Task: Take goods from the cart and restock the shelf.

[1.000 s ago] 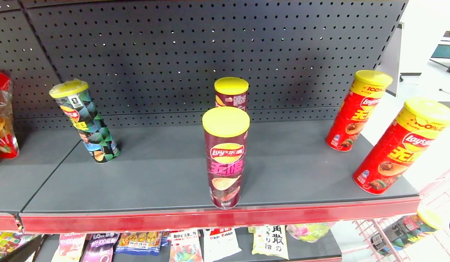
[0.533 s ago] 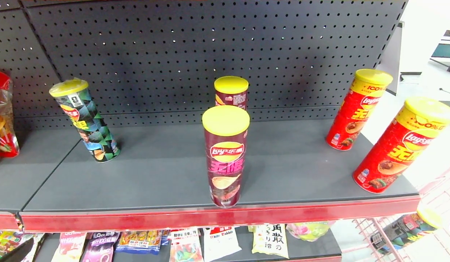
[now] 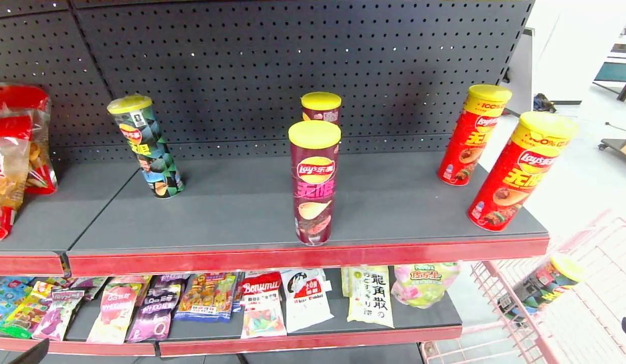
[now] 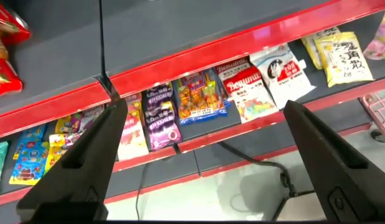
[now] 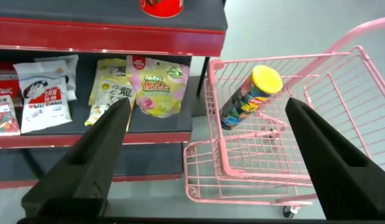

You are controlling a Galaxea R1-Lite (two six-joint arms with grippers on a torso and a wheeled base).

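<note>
The upper grey shelf (image 3: 232, 222) holds a dark patterned chip can (image 3: 146, 146) at the left, two maroon cans (image 3: 314, 182) one behind the other in the middle, and two red cans (image 3: 520, 169) at the right. In the pink wire cart (image 3: 500, 283), right of the shelf, one more dark patterned can (image 3: 545, 283) with a yellow lid leans against the wire wall. My right gripper (image 5: 208, 155) is open above and in front of the cart (image 5: 341, 180), apart from that can (image 5: 251, 96). My left gripper (image 4: 204, 162) is open, facing the lower shelf, with nothing in it.
Snack bags (image 3: 262, 303) lie in a row on the lower shelf (image 3: 303, 341). Red snack bags (image 3: 14, 146) stand at the upper shelf's far left. A red lip (image 3: 303, 255) runs along the shelf front. A black cable (image 4: 267, 171) lies on the floor below.
The head camera has pulled back, so the picture shows more of the lower shelf and the cart. The cans on the shelf have not moved.
</note>
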